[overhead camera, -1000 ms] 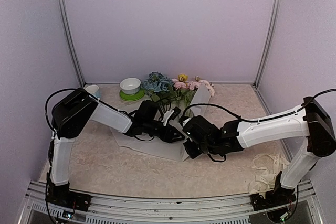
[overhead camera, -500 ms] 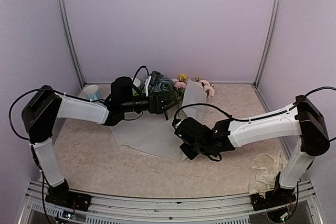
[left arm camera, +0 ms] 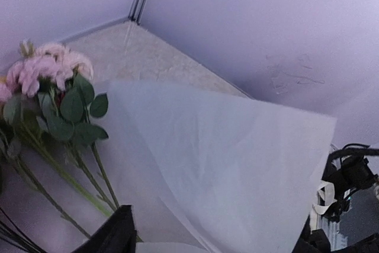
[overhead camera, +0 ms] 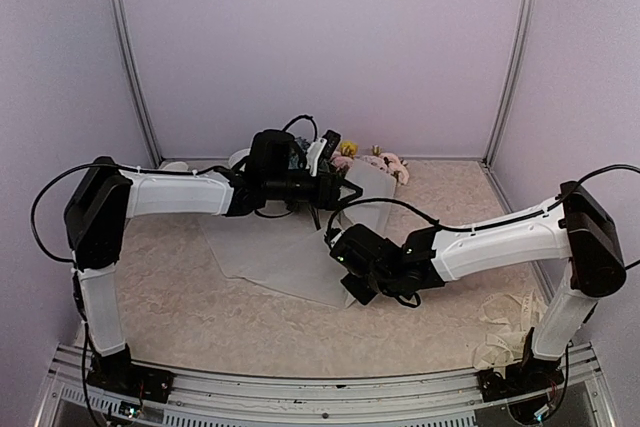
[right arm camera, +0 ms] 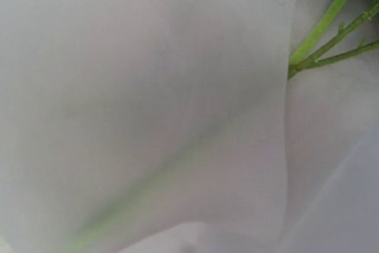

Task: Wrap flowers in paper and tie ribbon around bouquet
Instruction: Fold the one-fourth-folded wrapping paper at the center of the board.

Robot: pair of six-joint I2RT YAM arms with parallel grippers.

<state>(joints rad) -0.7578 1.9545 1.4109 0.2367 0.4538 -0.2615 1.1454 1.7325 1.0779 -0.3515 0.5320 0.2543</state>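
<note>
The flowers [overhead camera: 385, 159] lie at the back of the table, with pink blooms [left arm camera: 50, 69], green leaves and thin stalks [right arm camera: 331, 16] resting on the paper [overhead camera: 280, 252]. That thin white sheet is spread mid-table, and its right side is lifted into a standing fold [left arm camera: 237, 158]. My left gripper [overhead camera: 335, 172] hovers by the flower heads, open, with the dark fingers [left arm camera: 112, 235] wide apart above the sheet. My right gripper [overhead camera: 349, 284] is at the paper's near right edge, shut on it. Paper fills the right wrist view and hides the fingers. The ribbon [overhead camera: 508, 319] lies bunched at the near right.
A white bowl [overhead camera: 241, 159] stands at the back left, half hidden behind my left arm. The booth's walls and metal corner posts [overhead camera: 130, 67] close in the table. The right arm's elbow sits above the ribbon pile.
My left arm swung from the middle of the paper to the back by the flower heads, and its jaws opened. The right gripper barely moved, staying shut on the paper.
</note>
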